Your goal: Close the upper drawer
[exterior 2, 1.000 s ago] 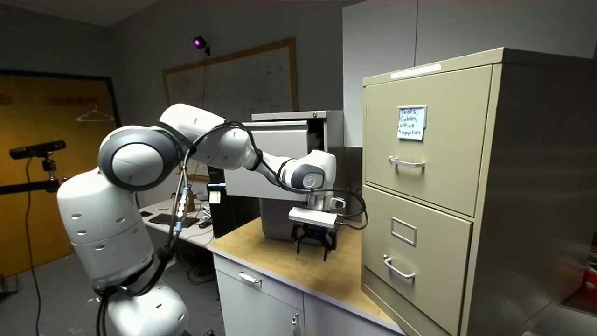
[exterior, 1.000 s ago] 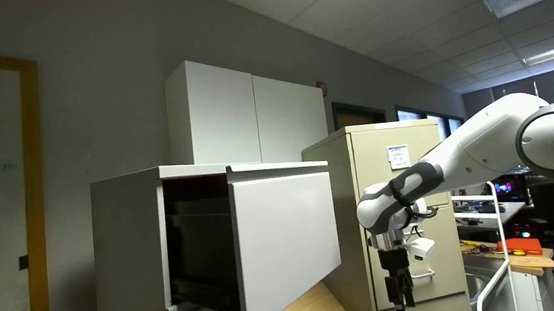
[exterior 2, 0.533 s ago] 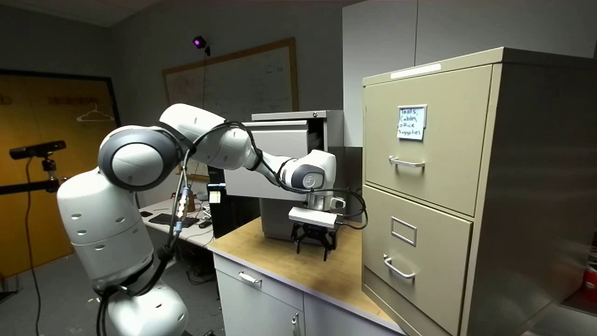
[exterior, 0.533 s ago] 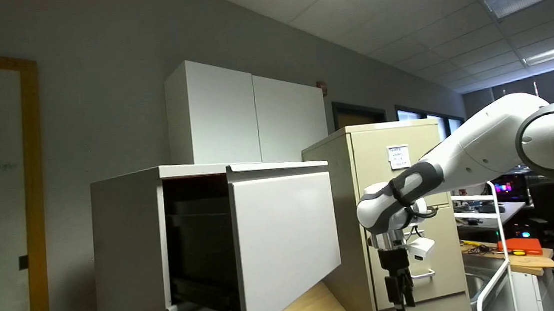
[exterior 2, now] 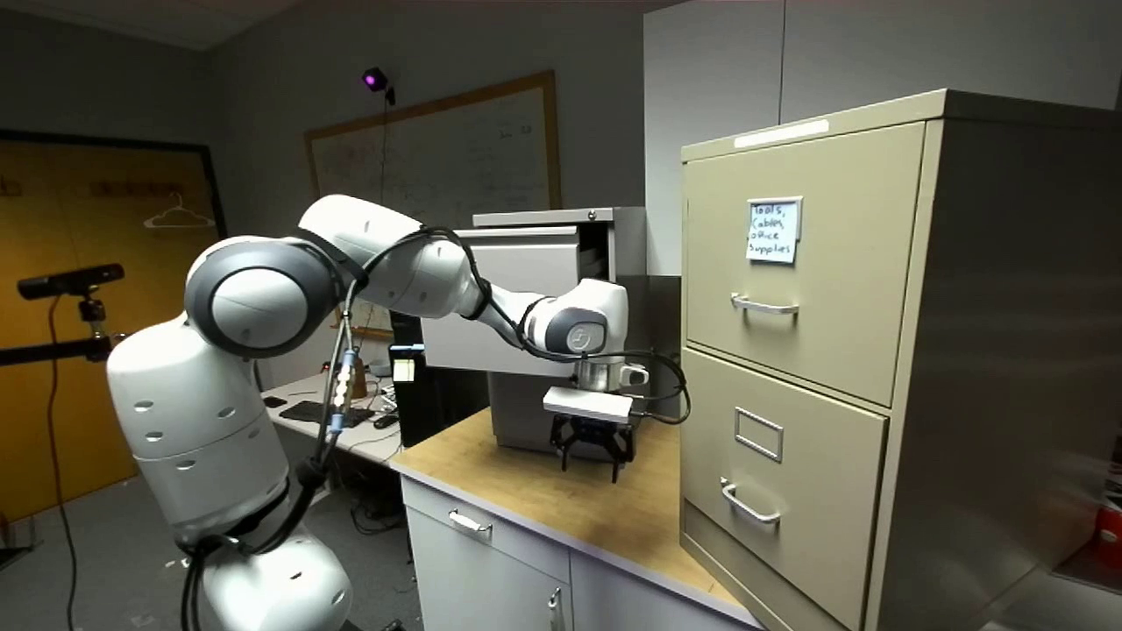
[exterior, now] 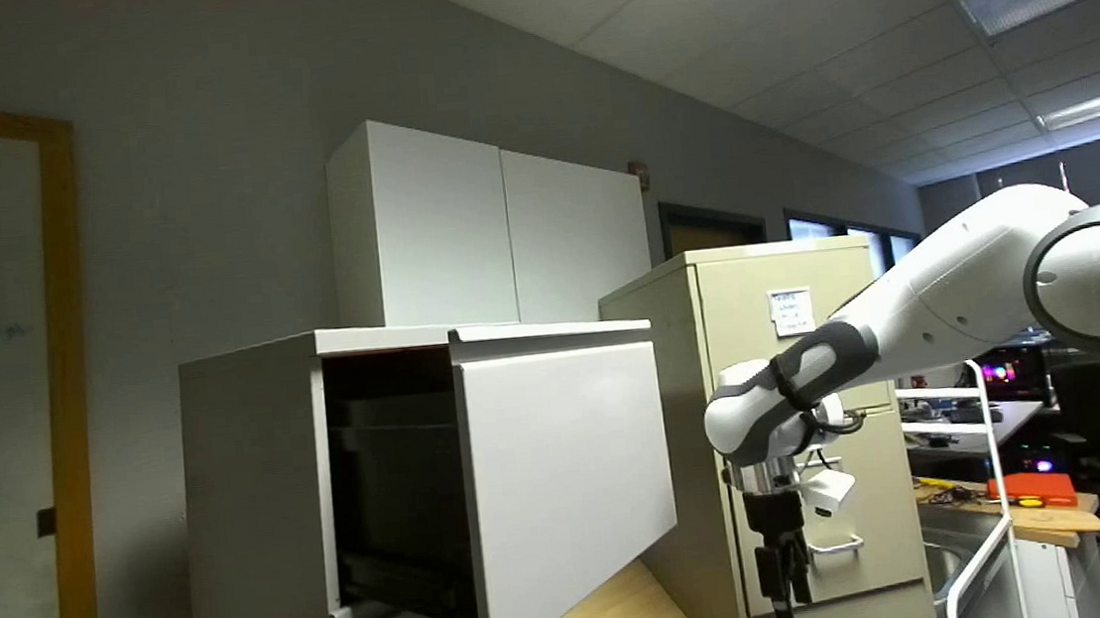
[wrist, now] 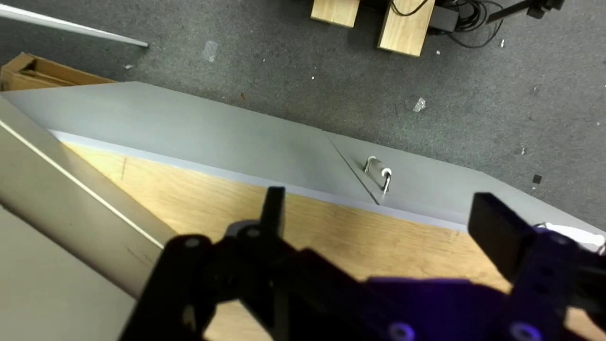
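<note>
The upper drawer (exterior: pixel 571 486) of the light-grey cabinet (exterior: pixel 253 504) is pulled well out in an exterior view. Its flat whitish front faces the arm side, and its dark interior shows at the side. In an exterior view the drawer front (exterior 2: pixel 526 267) is partly hidden behind my arm. My gripper (exterior 2: pixel 589 471) points down, open and empty, above the wooden countertop. It is lower than the drawer and apart from it, on the beige filing cabinet's side, as an exterior view (exterior: pixel 790 607) shows. In the wrist view my fingers (wrist: pixel 378 203) are spread wide with nothing between them; the drawer is out of view there.
The beige filing cabinet (exterior 2: pixel 806 333) with handled drawers stands close beside my gripper. The wooden countertop (exterior 2: pixel 517 478) lies below, with a handled white base cabinet (exterior 2: pixel 482 561) under its edge. A white two-door cabinet (exterior: pixel 503 223) is behind. Cables (exterior 2: pixel 679 386) loop from my wrist.
My gripper has, in an exterior view, shifted a little toward the drawer. The drawer has not moved.
</note>
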Tool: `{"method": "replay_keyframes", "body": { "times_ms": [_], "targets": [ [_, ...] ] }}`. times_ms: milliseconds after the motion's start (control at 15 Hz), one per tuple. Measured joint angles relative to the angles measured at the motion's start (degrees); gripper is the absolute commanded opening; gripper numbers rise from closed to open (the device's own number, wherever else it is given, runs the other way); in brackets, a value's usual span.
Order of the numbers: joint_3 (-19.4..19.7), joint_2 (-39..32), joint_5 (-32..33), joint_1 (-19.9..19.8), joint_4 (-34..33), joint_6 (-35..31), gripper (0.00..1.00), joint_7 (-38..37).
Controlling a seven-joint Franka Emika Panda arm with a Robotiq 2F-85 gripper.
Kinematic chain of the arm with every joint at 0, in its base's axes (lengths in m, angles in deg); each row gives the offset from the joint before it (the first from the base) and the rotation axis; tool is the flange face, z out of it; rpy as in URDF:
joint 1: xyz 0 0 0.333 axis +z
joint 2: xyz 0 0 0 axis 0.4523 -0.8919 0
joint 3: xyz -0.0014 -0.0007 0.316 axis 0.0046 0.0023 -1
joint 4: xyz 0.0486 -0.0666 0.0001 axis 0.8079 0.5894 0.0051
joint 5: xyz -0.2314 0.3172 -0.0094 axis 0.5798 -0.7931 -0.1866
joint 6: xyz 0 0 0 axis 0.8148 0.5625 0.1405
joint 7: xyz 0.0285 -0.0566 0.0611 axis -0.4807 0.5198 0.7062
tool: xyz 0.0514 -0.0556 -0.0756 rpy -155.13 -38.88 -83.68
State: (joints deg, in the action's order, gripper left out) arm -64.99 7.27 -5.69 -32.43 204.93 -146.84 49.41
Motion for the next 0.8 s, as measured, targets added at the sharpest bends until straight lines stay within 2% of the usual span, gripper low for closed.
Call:
{"method": "replay_keyframes", "body": {
  "times_ms": [400,467,533,600,800],
  "targets": [
    [-2.7,3.5,-0.7,0.0,-0.5,-5.9,1.00,-0.2],
    [-3.1,4.6,-0.7,0.1,-0.5,-7.0,0.97,-0.2],
    [-3.4,5.7,-0.7,0.1,-0.5,-7.8,0.92,-0.2],
    [-3.7,7.0,-0.7,0.2,-0.6,-8.8,0.78,-0.2],
    [-4.4,10.9,-0.7,1.1,-0.5,-10.9,0.53,-0.2]
  ]
}}
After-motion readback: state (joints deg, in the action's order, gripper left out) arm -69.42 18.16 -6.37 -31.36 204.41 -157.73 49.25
